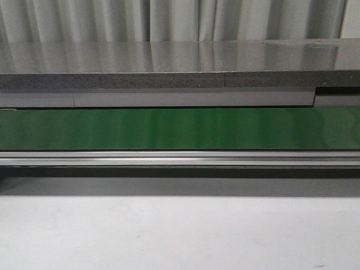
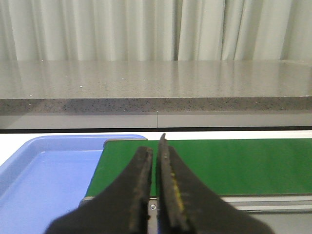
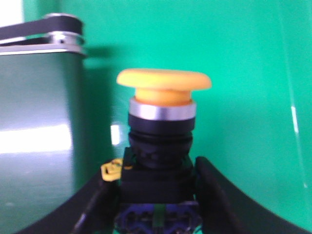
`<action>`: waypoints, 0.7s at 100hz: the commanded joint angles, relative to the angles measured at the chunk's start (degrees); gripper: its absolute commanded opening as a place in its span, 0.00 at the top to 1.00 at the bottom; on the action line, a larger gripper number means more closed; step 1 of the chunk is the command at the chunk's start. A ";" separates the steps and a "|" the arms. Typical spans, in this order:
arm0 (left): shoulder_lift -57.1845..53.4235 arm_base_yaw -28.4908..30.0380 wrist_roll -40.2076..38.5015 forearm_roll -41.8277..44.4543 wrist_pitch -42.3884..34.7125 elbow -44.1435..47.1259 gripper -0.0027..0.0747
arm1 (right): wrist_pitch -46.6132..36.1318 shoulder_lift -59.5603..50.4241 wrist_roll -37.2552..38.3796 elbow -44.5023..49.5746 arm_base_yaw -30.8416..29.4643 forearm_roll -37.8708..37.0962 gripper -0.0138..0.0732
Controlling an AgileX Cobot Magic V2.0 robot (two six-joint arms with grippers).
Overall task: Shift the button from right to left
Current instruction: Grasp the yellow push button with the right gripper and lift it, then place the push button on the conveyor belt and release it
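Orange-capped button [image 3: 161, 141] sits between right pincer [image 3: 158, 195] fingers (upright).

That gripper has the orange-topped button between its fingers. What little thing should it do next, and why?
Probably lift it a little and start carrying it leftward. In the right wrist view the right gripper appears closed on the black body of the button, cap pointing away from the fingers. The left gripper is shut and holds nothing, near the blue tray at the end of the green belt.
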 commanded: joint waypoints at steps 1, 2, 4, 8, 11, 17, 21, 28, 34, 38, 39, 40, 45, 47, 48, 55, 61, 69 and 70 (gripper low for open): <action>-2.02 0.12 -0.63 -0.47 -4.58 2.36 0.96 | 0.45 -3.54 -0.47 -1.89 2.36 1.79 0.74; -2.02 0.12 -0.63 -0.47 -4.58 2.36 0.96 | 0.76 -3.54 -0.47 -1.89 2.84 1.79 0.74; -2.02 0.12 -0.63 -0.47 -4.58 2.36 0.96 | 1.07 -3.60 -0.47 -1.89 3.31 1.79 0.74; -2.02 0.12 -0.63 -0.47 -4.58 2.36 0.96 | 2.15 -3.69 -0.47 -1.89 4.68 1.79 0.74; -2.02 0.12 -0.63 -0.47 -4.58 2.36 0.96 | 2.80 -3.69 -0.47 -1.89 5.56 1.73 0.74; -2.02 0.12 -0.63 -0.47 -4.58 2.36 0.96 | 3.75 -3.69 -0.47 -1.89 7.43 1.67 0.74; -2.02 0.12 -0.63 -0.47 -4.58 2.36 0.96 | 3.98 -3.69 -0.47 -1.89 8.35 1.67 0.74; -2.02 0.12 -0.63 -0.47 -4.58 2.36 0.96 | 4.16 -3.69 -0.47 -1.89 10.00 1.67 0.74; -2.02 0.12 -0.63 -0.47 -4.58 2.36 0.96 | 4.10 -3.69 -0.47 -1.62 11.31 1.60 0.74; -2.02 0.12 -0.63 -0.47 -4.58 2.36 0.96 | 4.01 -3.63 -0.47 -1.38 12.03 1.53 0.74; -2.02 0.12 -0.63 -0.47 -4.58 2.36 0.96 | 3.93 -3.63 -0.47 -1.27 12.12 1.53 0.74; -2.02 0.12 -0.63 -0.47 -4.58 2.36 0.96 | 3.95 -3.63 -0.47 -1.20 12.22 1.45 0.74; -2.02 0.12 -0.63 -0.47 -4.58 2.36 0.96 | 3.83 -3.47 -0.47 -0.80 12.67 1.33 0.74; -2.02 0.12 -0.63 -0.47 -4.58 2.36 0.96 | 3.79 -3.41 -0.47 -0.61 12.67 1.33 0.73; -2.02 0.12 -0.63 -0.47 -4.58 2.36 0.96 | 3.69 -3.27 -0.47 -0.46 12.67 1.33 0.73; -2.02 0.12 -0.63 -0.47 -4.58 2.36 0.96 | 3.63 -2.88 -0.47 -0.03 12.67 1.33 0.69; -2.02 0.12 -0.63 -0.47 -4.58 2.36 0.96 | 3.35 -2.89 -0.47 0.46 12.67 1.33 0.63; -2.02 0.12 -0.63 -0.47 -4.58 2.36 0.96 | 3.11 -2.89 -0.47 0.55 12.67 1.33 0.55; -2.02 0.12 -0.63 -0.47 -4.58 2.36 0.96 | 3.11 -2.89 -0.47 0.55 12.67 1.33 0.54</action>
